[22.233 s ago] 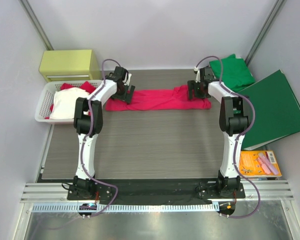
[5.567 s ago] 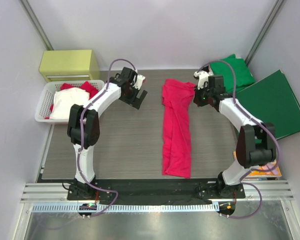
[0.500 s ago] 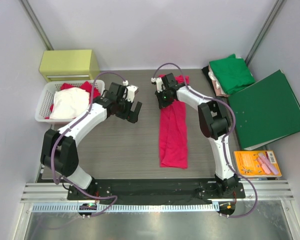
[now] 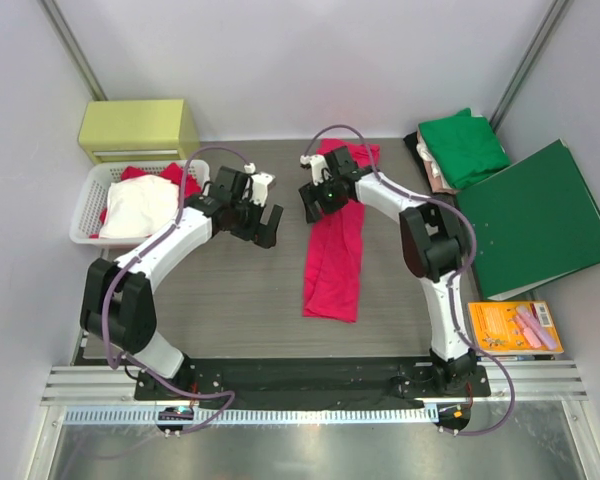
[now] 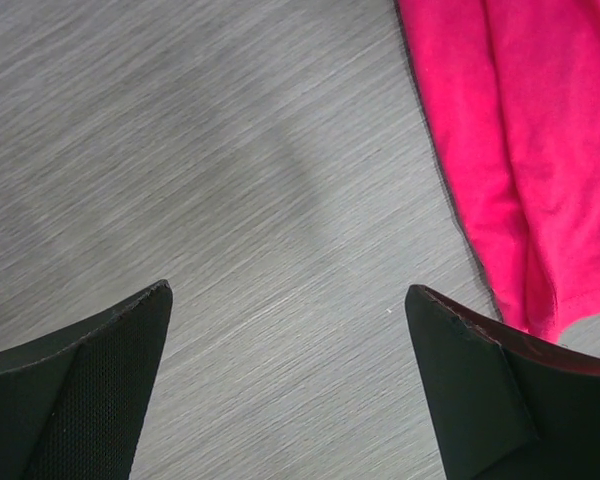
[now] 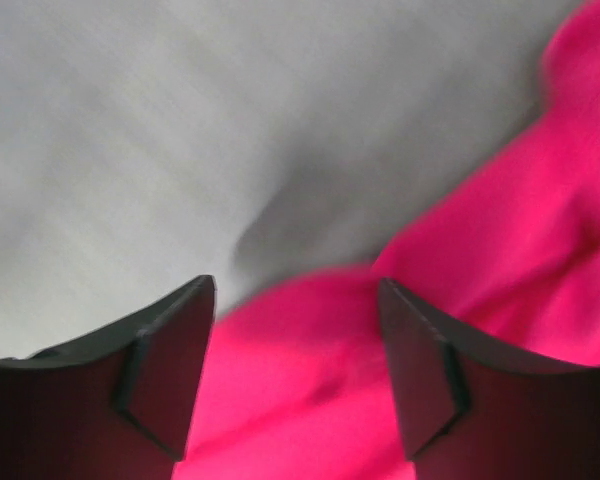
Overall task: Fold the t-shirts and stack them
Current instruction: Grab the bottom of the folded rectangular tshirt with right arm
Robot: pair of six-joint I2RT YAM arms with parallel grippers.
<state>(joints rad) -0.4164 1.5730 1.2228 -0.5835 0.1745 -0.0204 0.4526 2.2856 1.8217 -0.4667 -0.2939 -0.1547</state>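
Right tool (image 4: 312,205) stands open over the pinkish-red t-shirt's (image 4: 335,255) end near the bench's (image 4: 230,300) far edge; left tool (image 4: 270,227) gapes wide alongside.

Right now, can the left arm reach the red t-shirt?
Probably yes. The left gripper is open and sits just beside the red t-shirt, with only bare table between them.

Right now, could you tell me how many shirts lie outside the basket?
3: red shirt mid-table, green shirt far right, pale shirt under it; others may be hidden there.
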